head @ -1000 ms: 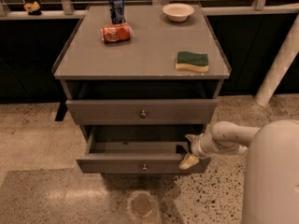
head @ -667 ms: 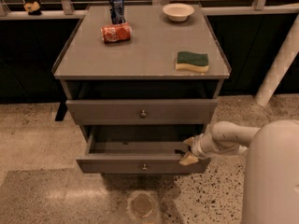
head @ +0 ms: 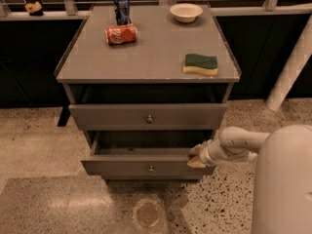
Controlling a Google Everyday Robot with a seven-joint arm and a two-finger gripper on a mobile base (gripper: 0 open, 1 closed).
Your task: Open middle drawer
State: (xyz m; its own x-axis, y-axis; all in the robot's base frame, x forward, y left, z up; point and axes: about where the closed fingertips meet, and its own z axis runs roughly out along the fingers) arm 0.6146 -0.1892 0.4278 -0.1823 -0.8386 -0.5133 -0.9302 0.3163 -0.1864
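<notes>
Looks mostly done, with the middle drawer (head: 146, 167) standing well out from the cabinet (head: 146, 57) front, its grey inside showing, the gripper (head: 196, 156) low at the cabinet's right by the drawer's corner, grip state impossible to tell, and perhaps only a last pull left.
</notes>
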